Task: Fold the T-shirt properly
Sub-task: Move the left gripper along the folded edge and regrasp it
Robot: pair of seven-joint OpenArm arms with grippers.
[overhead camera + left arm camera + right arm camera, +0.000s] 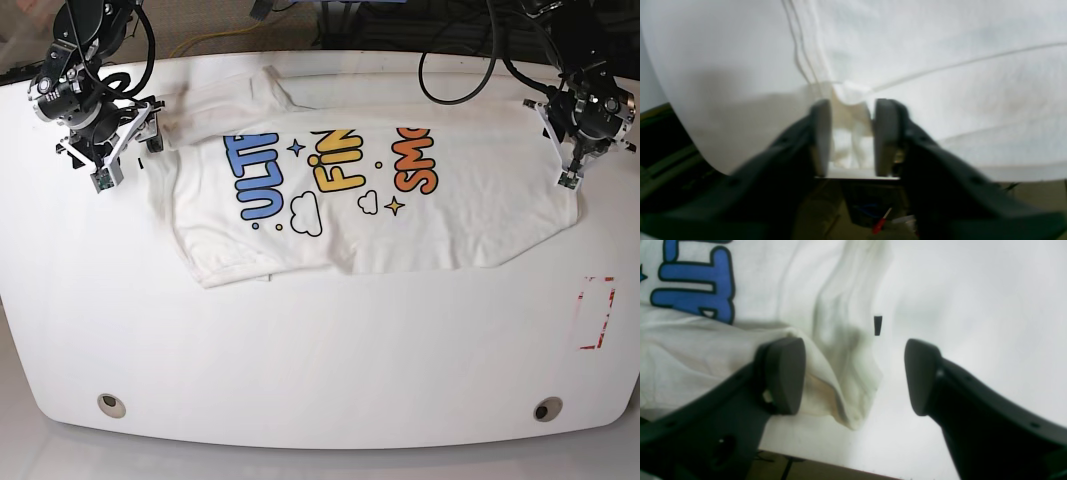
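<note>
White table [320,360] carries your T-shirt [400,235], print up, spread along its far edge. It's soft and limp, so take hold at hems and corners. Your left gripper [848,136] stands narrow around a bunched edge; your right gripper [855,376] gapes wide over a sleeve.

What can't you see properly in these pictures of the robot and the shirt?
- Left wrist view: blurry; whether the left gripper has really pinched the T-shirt is unclear.
- Right wrist view: the blue letters are cut off by the top edge.
- Base view: the shirt's back is hidden underneath; the arms' upper parts run off the top.
</note>
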